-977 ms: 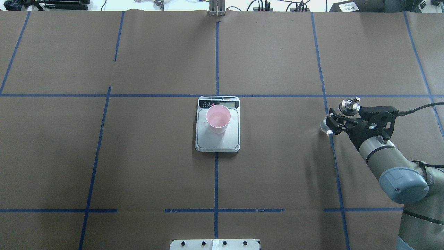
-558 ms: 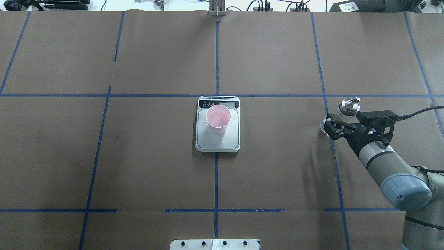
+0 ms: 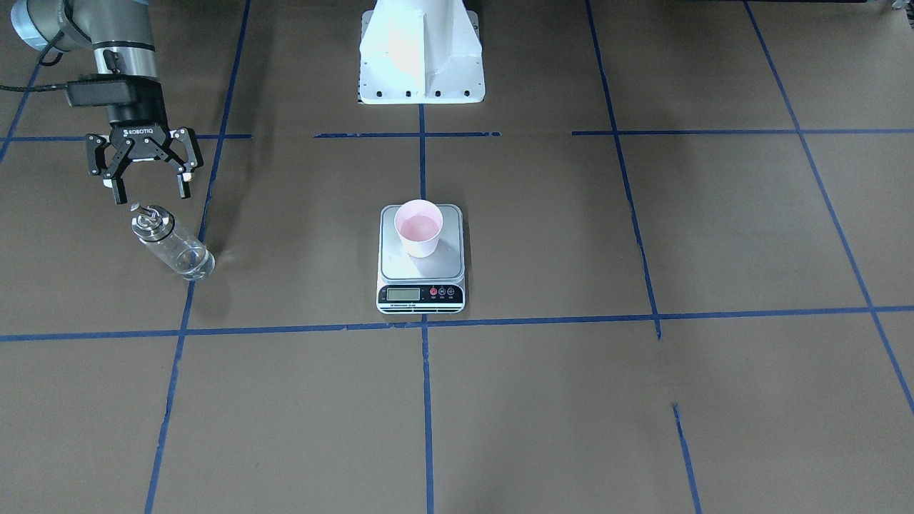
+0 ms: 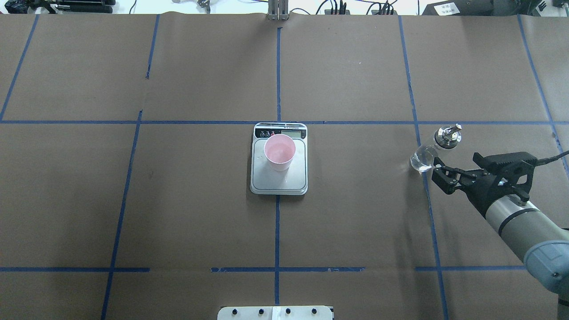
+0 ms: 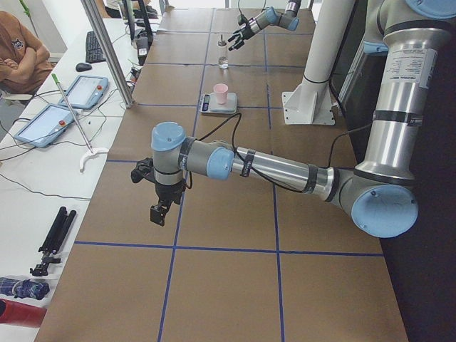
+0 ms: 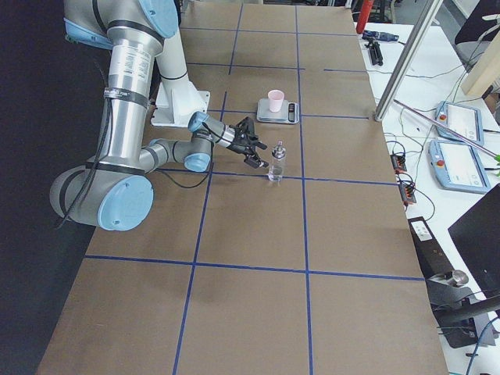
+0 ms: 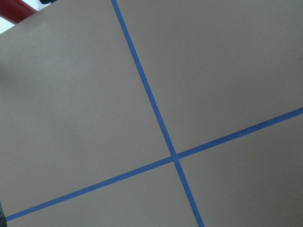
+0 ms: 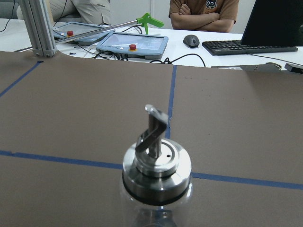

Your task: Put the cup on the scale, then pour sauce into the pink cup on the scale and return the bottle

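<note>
The pale pink cup (image 4: pixel 279 151) stands upright on the silver scale (image 4: pixel 278 180) at the table's middle; it also shows in the front view (image 3: pixel 419 227) on the scale (image 3: pixel 421 265). The clear glass bottle (image 4: pixel 433 149) with its metal spout stands alone on the table at the right, and shows in the front view (image 3: pixel 171 243) and close up in the right wrist view (image 8: pixel 157 165). My right gripper (image 4: pixel 440 175) is open and empty, a little in front of the bottle, apart from it (image 3: pixel 150 191). My left gripper (image 5: pixel 158 215) hangs over bare table far off; it is open.
Brown paper with blue tape lines (image 4: pixel 277 80) covers the table. The robot's white base (image 3: pixel 421 57) stands in front of the scale. An aluminium post (image 8: pixel 40 28), tablets (image 8: pixel 132 43) and seated people lie past the table's far edge.
My right gripper has drawn back from around the bottle toward the robot. The bottle stays standing in place. Cup and scale have not moved.
</note>
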Robot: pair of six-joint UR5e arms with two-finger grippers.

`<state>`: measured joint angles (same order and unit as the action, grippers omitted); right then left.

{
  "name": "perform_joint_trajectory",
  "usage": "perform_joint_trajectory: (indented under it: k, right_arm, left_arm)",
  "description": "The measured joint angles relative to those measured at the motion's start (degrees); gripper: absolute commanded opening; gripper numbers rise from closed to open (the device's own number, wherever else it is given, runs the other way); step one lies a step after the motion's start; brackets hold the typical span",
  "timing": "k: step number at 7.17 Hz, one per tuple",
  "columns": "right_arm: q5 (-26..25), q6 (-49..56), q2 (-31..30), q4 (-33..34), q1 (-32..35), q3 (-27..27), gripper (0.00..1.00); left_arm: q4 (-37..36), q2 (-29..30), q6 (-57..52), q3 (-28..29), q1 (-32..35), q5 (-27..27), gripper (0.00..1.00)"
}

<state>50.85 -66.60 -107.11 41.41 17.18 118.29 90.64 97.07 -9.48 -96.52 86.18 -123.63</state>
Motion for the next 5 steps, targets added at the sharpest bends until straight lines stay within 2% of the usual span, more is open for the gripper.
perform_joint_trajectory:
  k: [3, 4, 5]
  right_arm:
    - [4.3, 0.3, -7.8, 2.3, 0.9, 12.0, 1.00]
    - [9.4, 1.1, -8.0, 5.3, 4.9, 14.8, 1.00]
    - [18.7, 3.9, -7.1, 8.2, 12.6, 16.6, 1.00]
  left_arm:
    - [-2.5, 0.3, 0.0, -1.4, 0.3, 0.0, 1.00]
    - [-2.6, 0.4, 0.0, -1.5, 0.3, 0.0, 1.00]
    - [-2.6, 0.5, 0.0, -1.5, 0.3, 0.0, 1.00]
